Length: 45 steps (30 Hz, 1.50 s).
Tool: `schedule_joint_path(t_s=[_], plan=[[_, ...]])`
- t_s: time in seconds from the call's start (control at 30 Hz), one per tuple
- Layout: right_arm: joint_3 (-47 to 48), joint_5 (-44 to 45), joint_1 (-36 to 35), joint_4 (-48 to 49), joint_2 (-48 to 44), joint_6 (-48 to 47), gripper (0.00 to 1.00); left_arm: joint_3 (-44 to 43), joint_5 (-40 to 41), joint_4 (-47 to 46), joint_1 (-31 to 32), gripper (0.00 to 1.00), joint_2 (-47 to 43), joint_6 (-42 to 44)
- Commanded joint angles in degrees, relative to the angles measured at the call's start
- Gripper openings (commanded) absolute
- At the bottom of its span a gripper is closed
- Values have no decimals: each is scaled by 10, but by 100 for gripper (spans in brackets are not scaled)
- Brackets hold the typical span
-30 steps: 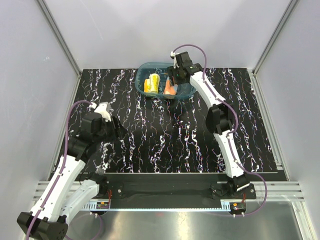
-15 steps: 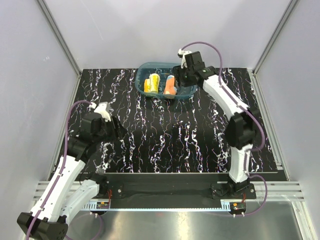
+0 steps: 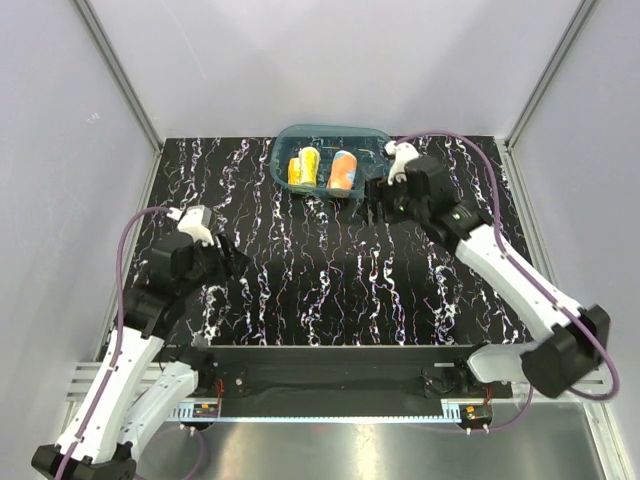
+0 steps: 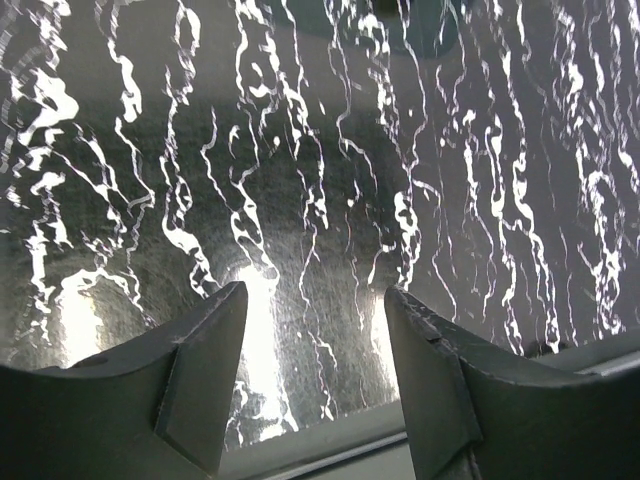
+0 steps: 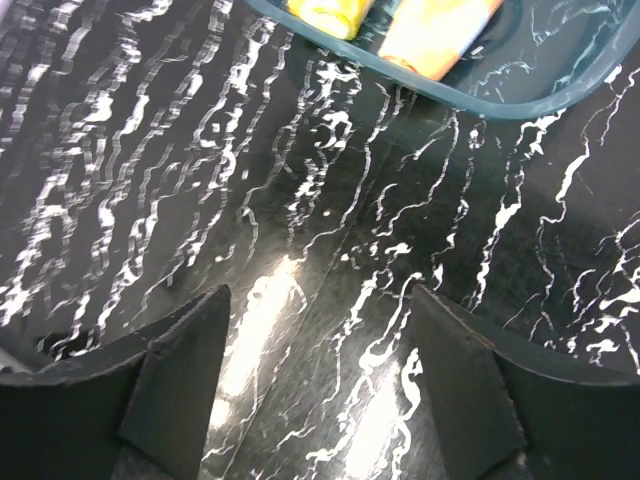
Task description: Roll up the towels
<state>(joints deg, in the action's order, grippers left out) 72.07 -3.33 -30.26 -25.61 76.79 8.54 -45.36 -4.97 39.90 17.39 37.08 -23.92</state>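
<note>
The yellow towel point(image 3: 303, 167) and orange towel point(image 3: 343, 171) lie rolled in the teal tub point(image 3: 279, 158); left jaws and right jaws stand wide, empty, over the desk point(image 3: 330, 270)

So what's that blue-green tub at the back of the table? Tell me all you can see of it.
The teal tub is a shallow oval container of see-through plastic with a rounded rim. It stands upright on the black marbled table, at the far edge, about mid-width. Two rolled towels lie inside it, side by side: the yellow towel toward the tub's left end in the top view, the orange towel beside it.
</note>
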Motion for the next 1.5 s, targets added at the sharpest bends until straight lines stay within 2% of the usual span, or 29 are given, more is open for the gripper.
schedule_joint_path(t_s=[0.0,0.13,0.23,0.4,0.43,0.47,0.6,0.63,0.7,0.83,0.93,1.1,1.23,1.27,1.3,1.33,1.37,1.47], plan=[[-45,-15,-6,41,-83,22,80,2,33,-39,-6,63,-24,4],[-77,-18,-7,22,-138,29,83,25,48,-72,-6,64,-49,8],[-98,-8,-8,8,-174,38,83,64,93,-124,-5,64,-77,21],[-117,5,-7,-3,-226,67,85,156,186,-269,-5,65,-129,66],[-120,4,-7,-1,-230,73,85,173,197,-296,-6,77,-135,80],[-123,4,-7,-4,-236,75,85,214,211,-348,-6,80,-144,97],[-136,2,-7,-16,-260,84,86,280,305,-453,-6,85,-129,139],[-140,-3,-7,-16,-265,83,93,287,319,-468,-6,87,-119,143],[-153,-8,-8,-14,-283,86,96,303,333,-519,-7,89,-80,173],[-167,2,-7,-15,-304,90,98,309,342,-599,-16,89,39,202],[-167,19,-7,-23,-305,91,98,319,338,-663,-40,89,104,193],[-166,51,-7,-33,-291,111,100,351,327,-865,-64,89,226,223],[-154,52,-7,-53,-263,119,100,344,273,-949,-68,88,302,283],[-155,49,-7,-52,-260,119,100,353,248,-994,-69,88,316,310],[-156,46,-7,-52,-258,119,100,366,237,-1027,-70,88,332,316],[-156,45,-7,-52,-258,118,100,378,244,-1074,-72,94,354,319],[-159,45,-7,-48,-258,119,100,395,241,-1096,-88,95,351,290],[-176,48,-7,-28,-266,119,99,397,191,-1127,-109,93,383,289]])
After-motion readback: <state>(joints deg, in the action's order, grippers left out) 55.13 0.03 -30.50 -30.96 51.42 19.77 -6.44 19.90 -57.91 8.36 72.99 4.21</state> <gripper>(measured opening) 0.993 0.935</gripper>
